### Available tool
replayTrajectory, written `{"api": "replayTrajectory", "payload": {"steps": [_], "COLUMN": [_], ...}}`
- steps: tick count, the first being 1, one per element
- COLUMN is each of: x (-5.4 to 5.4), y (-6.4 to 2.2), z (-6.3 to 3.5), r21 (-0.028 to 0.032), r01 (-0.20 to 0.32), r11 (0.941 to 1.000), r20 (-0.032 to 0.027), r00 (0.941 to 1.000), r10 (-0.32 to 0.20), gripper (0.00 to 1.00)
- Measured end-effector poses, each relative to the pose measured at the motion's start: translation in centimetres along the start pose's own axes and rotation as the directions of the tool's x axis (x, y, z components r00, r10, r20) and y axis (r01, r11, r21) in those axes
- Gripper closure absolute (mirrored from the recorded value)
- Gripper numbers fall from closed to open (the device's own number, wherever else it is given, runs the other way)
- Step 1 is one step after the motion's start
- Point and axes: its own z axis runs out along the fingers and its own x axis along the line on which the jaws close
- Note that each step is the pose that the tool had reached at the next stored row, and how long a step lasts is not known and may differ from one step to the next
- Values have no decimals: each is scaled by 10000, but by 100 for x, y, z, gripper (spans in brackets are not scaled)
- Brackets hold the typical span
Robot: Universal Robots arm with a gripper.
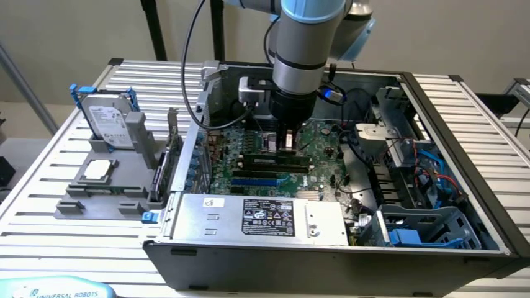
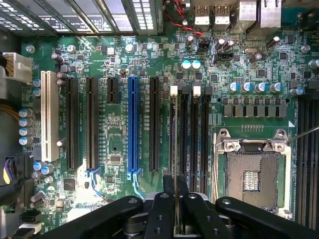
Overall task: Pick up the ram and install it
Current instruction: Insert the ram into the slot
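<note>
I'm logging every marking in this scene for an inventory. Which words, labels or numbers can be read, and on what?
"UNIVERSAL ROBOTS": on the pale blue part at the exterior view's lower left edge.
Power supply label: print too small to read.
Hard drive label: too blurred to read.
Motherboard silkscreen: too small to read.

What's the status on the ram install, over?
Gripper shut on the ram, held edge-on. Ram hanging above the black memory slots on the motherboard, not seated. Nothing visible blocking the slots.
</note>
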Motion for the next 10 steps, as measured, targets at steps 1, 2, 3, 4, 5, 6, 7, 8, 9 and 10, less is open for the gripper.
{"api": "replayTrajectory", "payload": {"steps": [1, 2, 3, 4, 5, 6, 7, 8, 9, 10], "x": [0, 0, 0, 0, -1, -1, 0, 0, 0, 0], "y": [0, 0, 0, 0, 0, 0, 0, 0, 0, 0], "z": [2, 3, 4, 5, 6, 6, 6, 6, 6, 6], "r21": [1, 0, 0, 0, 0, 0, 0, 0, 0, 0], "r01": [-6, -12, -18, -19, -20, -20, -21, -21, -21, -21], "r11": [10000, 10000, 10000, 10000, 10000, 10000, 10000, 10000, 10000, 10000], "r20": [2, 2, 2, 2, 2, -4, -7, -10, -15, -19], "r00": [10000, 10000, 10000, 10000, 10000, 10000, 10000, 10000, 10000, 10000], "r10": [6, 12, 18, 19, 20, 20, 21, 21, 21, 21], "gripper": [87, 87, 87, 87, 87, 87, 87, 87, 87, 87]}}
